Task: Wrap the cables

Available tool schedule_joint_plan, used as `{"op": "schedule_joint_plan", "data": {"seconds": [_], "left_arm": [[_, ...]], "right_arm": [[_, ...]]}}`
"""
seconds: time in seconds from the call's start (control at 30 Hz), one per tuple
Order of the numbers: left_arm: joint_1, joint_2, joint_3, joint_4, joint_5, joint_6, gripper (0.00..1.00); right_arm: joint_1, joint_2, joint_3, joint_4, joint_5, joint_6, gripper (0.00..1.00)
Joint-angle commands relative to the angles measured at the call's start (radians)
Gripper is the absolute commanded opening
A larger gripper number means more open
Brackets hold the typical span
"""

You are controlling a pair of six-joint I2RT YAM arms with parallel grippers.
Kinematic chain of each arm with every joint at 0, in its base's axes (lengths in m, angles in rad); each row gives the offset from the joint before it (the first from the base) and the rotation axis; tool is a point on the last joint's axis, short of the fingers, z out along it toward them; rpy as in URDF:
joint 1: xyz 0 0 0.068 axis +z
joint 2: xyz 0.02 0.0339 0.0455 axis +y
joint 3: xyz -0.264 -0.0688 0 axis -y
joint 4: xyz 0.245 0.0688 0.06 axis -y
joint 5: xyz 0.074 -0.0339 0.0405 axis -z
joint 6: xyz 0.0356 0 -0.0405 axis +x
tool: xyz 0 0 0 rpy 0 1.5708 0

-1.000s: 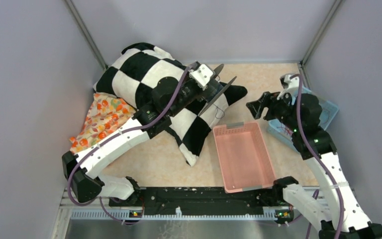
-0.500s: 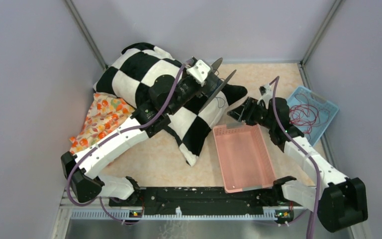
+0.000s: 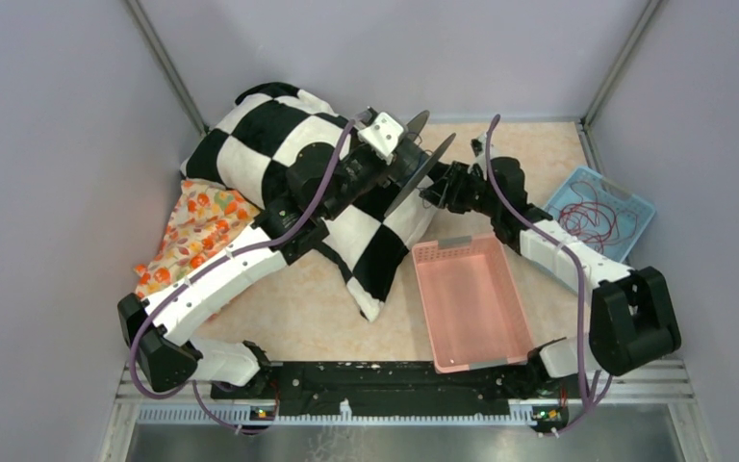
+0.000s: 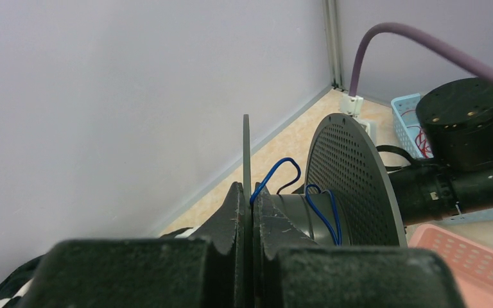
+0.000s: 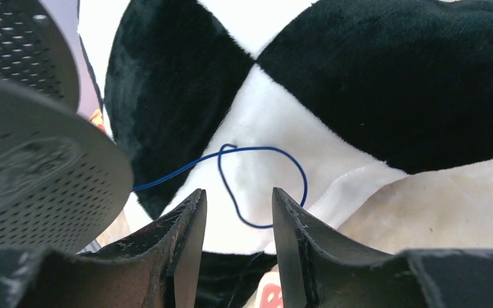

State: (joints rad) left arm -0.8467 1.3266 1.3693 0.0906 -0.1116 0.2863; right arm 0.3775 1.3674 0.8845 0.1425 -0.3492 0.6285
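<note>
While the left gripper clamps tight on the perforated spool's thin flange, the blue cable runs off the hub and loops over the checkered pillow. Right gripper hangs at that loop, jaws narrowly parted, holding nothing, with beige marbled tabletop below and lilac walls around.

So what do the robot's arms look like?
Both arms are white shells with chunky black joints: the left arm and the right arm. A purple hose runs along each. Their black fingers are flat, scuffed wedges.
</note>
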Motion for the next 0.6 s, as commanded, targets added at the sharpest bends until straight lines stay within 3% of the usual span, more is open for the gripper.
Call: {"op": "schedule_joint_plan", "data": {"seconds": [0.0,0.13,0.2,0.43,0.57], "left_arm": [[0.015,-0.012,0.055,0.131,0.025,-0.010,0.00],[0.026,0.001,0.057,0.133,0.036,-0.016,0.00],[0.031,0.003,0.055,0.136,0.043,-0.023,0.00],[0.058,0.009,0.042,0.153,0.064,-0.056,0.00],[0.074,0.033,0.062,0.146,0.017,-0.077,0.00]], "right_arm": [[0.004,0.063,0.069,0.094,-0.002,-0.016,0.42],[0.004,0.117,0.083,0.116,-0.019,-0.007,0.40],[0.004,0.123,0.080,0.117,-0.024,-0.005,0.35],[0.004,0.052,0.018,0.139,-0.037,-0.010,0.00],[0.005,-0.016,-0.002,0.086,-0.138,-0.020,0.00]]}}
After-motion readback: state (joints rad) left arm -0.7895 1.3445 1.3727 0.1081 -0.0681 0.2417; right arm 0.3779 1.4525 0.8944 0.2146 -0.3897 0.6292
